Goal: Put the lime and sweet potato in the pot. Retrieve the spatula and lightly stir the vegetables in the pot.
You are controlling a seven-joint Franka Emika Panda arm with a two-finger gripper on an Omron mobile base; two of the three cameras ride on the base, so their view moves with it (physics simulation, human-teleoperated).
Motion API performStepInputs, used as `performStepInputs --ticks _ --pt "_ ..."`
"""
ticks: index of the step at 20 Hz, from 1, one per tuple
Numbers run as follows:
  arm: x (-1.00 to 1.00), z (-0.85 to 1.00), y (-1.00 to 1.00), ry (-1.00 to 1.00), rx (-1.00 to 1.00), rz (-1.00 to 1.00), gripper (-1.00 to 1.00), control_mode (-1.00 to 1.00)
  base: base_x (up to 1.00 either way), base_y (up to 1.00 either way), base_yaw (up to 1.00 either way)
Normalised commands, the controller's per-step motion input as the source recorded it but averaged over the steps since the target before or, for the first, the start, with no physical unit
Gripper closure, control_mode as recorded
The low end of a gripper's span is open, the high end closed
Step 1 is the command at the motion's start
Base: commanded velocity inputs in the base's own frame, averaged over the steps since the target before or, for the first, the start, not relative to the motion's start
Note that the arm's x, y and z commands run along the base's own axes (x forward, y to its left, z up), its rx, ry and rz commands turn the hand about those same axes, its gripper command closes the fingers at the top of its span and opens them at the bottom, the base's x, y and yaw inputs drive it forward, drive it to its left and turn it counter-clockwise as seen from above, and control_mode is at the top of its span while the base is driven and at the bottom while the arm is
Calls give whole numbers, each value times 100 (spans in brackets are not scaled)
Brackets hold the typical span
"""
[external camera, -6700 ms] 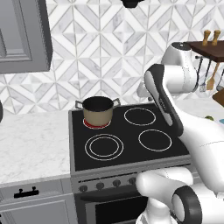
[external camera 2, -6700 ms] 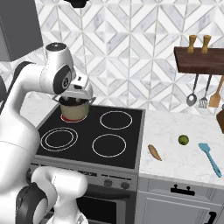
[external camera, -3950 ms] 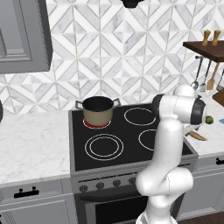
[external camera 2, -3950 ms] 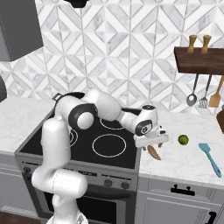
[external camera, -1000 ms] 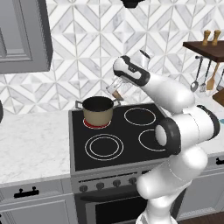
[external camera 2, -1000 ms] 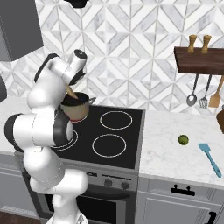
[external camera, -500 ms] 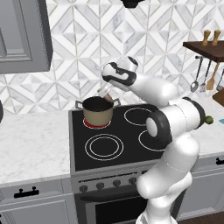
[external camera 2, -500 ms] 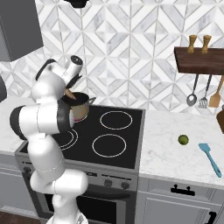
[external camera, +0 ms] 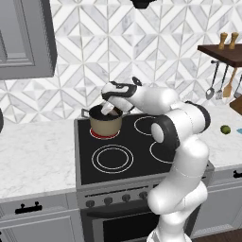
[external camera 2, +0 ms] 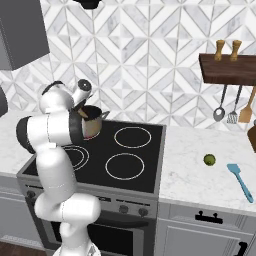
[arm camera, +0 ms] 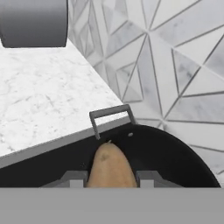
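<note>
The tan pot (external camera: 105,125) stands on the back left burner, also seen from the other side (external camera 2: 93,127). My gripper (external camera: 110,109) hangs over its mouth, shut on the brown sweet potato (arm camera: 110,165), whose tip points down into the pot's dark inside (arm camera: 175,159). The sweet potato (external camera 2: 83,114) sits just at the rim. The lime (external camera 2: 209,159) lies on the marble counter right of the stove, small and green (external camera: 226,129). A blue spatula (external camera 2: 240,181) lies further right of it.
The black stove top (external camera: 127,156) has several ring burners. A wooden shelf (external camera 2: 227,69) with hanging utensils is on the right wall. Marble counter (external camera: 33,151) stretches left of the stove. A grey cylinder (arm camera: 34,22) stands on the counter beyond the pot.
The arm has swung further left and down, bringing the sweet potato from above the pot's right side to its mouth. Lime and spatula have not moved.
</note>
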Motion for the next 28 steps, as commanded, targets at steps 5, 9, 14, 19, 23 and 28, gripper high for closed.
performStepInputs --ticks 5,9,14,19,23,28 --pt "34 -17 1 0 0 -6 100 -100 0 0 0" --pt "42 -13 1 0 0 -7 100 -100 0 0 0" --pt "40 0 16 -2 0 -2 100 -100 0 0 0" --pt "33 -14 31 0 0 0 100 -100 0 0 0" --pt "36 -25 19 0 0 0 100 -100 0 0 0" --pt "28 -13 4 0 0 -1 100 -100 0 0 0"
